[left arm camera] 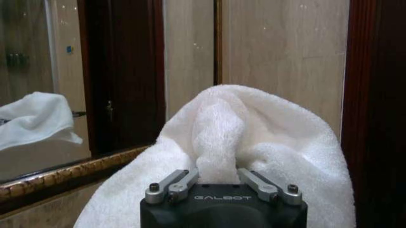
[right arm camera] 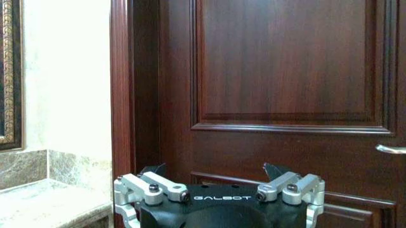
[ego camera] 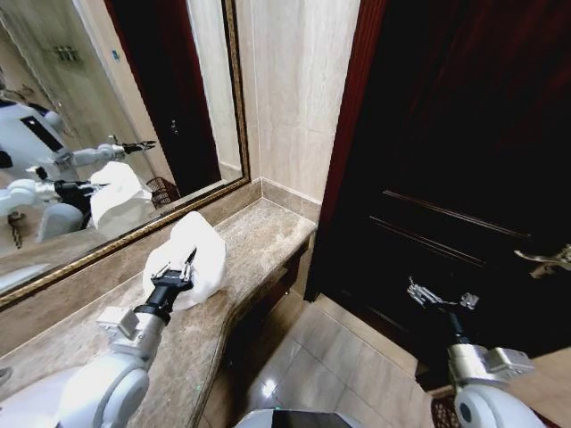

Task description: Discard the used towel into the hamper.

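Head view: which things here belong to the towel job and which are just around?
Job:
- white fluffy terry towel held above the marble counter
- left gripper, shut on the towel
- right gripper, open, idle before the door

Around:
- beige marble counter
- gold-framed wall mirror
- dark wooden panelled door

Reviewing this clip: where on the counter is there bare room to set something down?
Bare marble counter lies between the towel and the far wall corner, plus the front strip beside the left gripper. The towel is held above the middle. The right gripper hangs open by the door.
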{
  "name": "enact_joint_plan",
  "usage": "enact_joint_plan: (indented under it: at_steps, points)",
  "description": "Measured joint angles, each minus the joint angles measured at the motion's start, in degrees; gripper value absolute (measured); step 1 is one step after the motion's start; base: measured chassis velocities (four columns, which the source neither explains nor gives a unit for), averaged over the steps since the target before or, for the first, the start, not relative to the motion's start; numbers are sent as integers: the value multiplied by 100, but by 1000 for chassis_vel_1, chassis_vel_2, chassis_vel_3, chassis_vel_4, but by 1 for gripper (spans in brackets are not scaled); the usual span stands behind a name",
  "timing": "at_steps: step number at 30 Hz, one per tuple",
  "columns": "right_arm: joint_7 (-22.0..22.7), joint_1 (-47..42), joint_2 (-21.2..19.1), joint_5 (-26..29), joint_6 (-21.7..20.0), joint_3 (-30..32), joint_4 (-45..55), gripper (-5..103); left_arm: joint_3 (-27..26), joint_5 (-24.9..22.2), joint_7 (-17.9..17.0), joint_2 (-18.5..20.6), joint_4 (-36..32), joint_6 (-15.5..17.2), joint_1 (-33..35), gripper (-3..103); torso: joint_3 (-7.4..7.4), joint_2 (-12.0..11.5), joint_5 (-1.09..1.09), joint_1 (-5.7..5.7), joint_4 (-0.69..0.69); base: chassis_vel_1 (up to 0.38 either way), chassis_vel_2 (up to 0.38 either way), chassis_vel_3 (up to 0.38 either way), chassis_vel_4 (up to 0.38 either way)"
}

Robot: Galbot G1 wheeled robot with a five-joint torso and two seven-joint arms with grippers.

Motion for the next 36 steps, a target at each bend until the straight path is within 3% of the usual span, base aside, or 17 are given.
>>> enact_joint_plan:
  at_steps: [36]
  points:
    - [31, -177, -68, 8, 168, 46, 104, 100, 150, 234, 27, -124, 11, -160, 148, 11, 0, -1, 0, 0, 1, 62, -65, -59, 59]
